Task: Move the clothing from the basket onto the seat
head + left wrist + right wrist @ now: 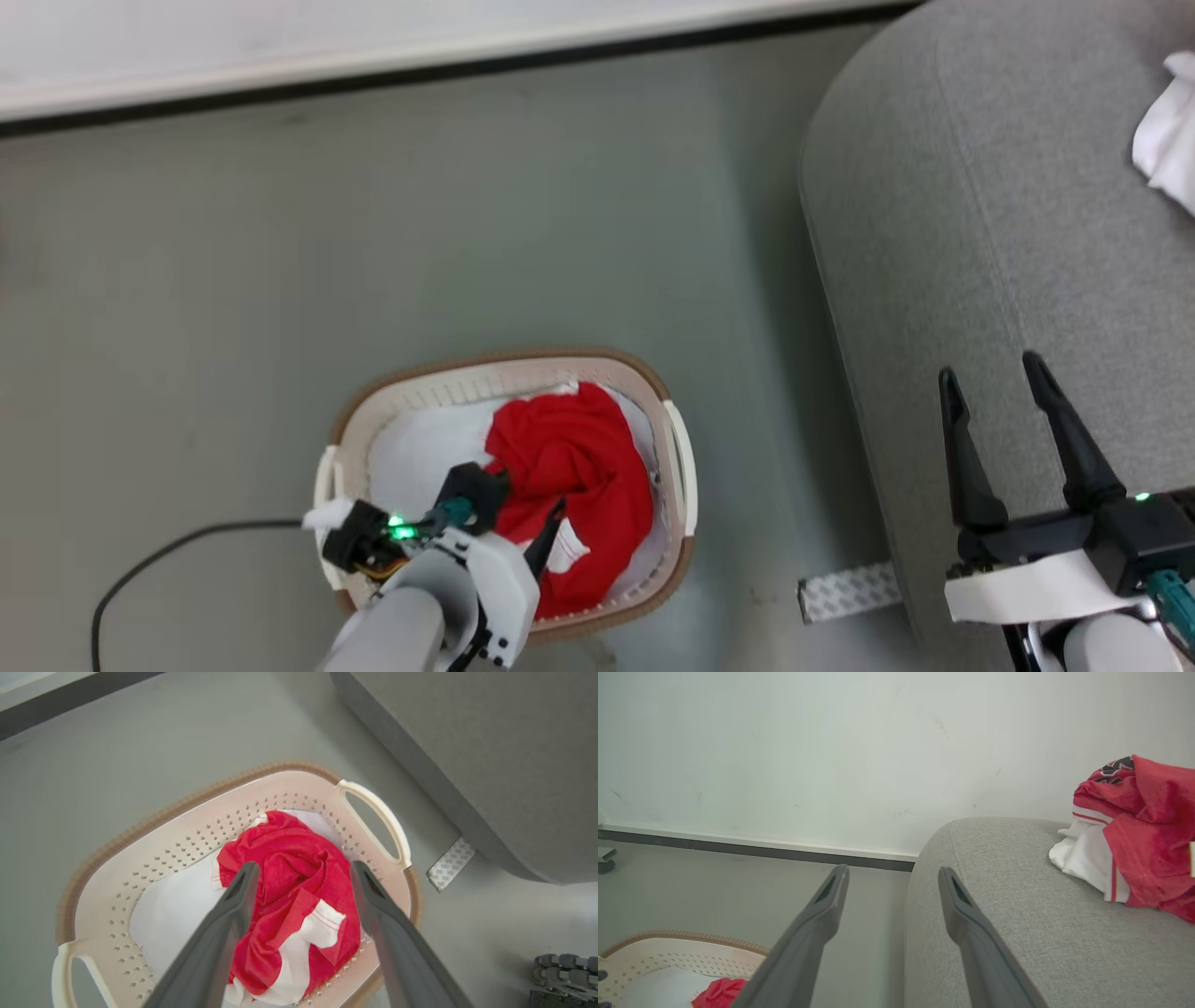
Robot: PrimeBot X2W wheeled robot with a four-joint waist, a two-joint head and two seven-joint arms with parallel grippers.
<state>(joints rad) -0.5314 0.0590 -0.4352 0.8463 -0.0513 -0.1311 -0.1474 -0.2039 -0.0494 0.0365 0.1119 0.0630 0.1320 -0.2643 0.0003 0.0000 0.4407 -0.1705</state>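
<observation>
Just under spread L hand: red clothing in basket.

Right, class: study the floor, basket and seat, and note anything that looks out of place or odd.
A white patterned strip sticks out from under the seat onto the floor, like a loose pad or tape. A black cable trails across the floor beside the basket. Nothing looks spilled or broken.
</observation>
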